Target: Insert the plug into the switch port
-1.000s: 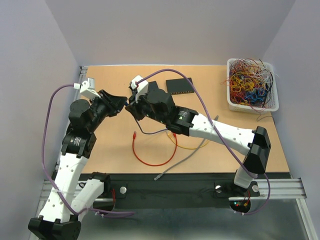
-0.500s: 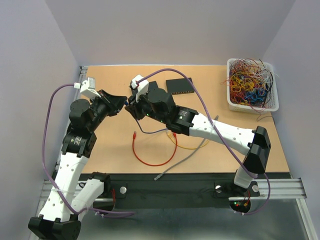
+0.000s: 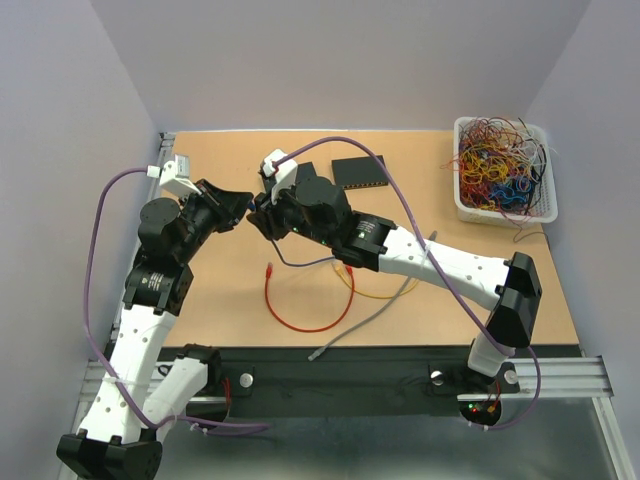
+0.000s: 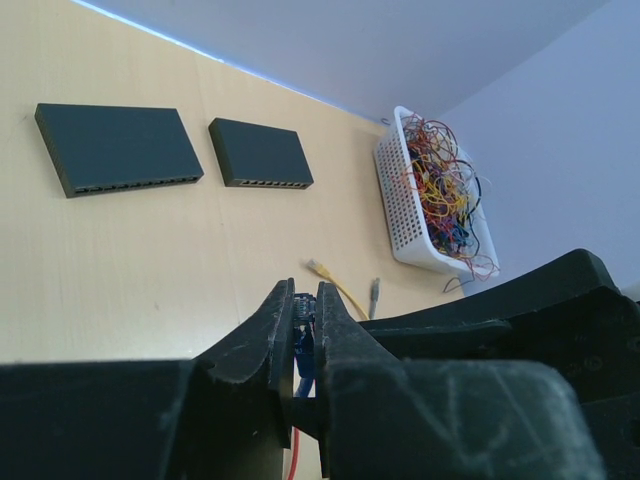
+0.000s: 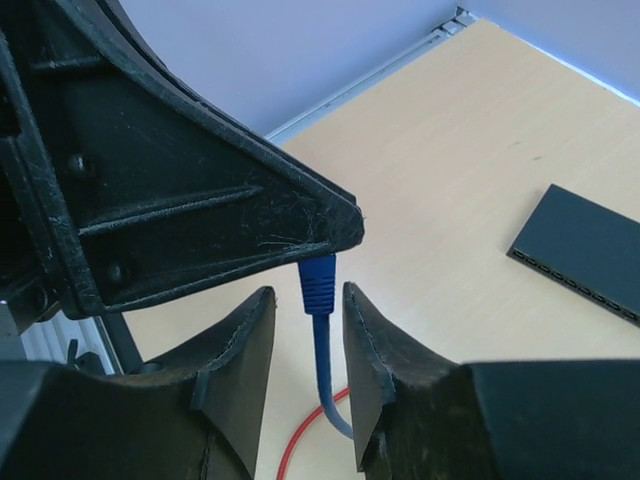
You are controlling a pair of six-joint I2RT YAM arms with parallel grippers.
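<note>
- Your left gripper (image 4: 306, 300) is pinching the blue plug (image 5: 318, 282): its fingers are pressed together on the plug's head, just at their tips.
- Your right gripper (image 5: 306, 293) is standing spread, one finger on either side of the plug. A thin gap is showing on each side, so it is not gripping.
- The two grippers are meeting tip to tip above the table (image 3: 250, 290), and the plug is hanging down from the left fingertips into the gap of the right one.
- The blue cable (image 5: 326, 385) is trailing down between the right fingers and bending away below them.
- Ahead of the left gripper, well apart from it, the larger switch (image 4: 118, 148) and the smaller switch (image 4: 260, 153) are lying flat side by side, port rows facing the hand.
- Further ahead and to the right of that hand, the basket (image 4: 410, 215) of tangled wires is sitting at the table's edge.
- A yellow cable (image 4: 335, 285) is lying on the table just beyond the left fingertips.
</note>
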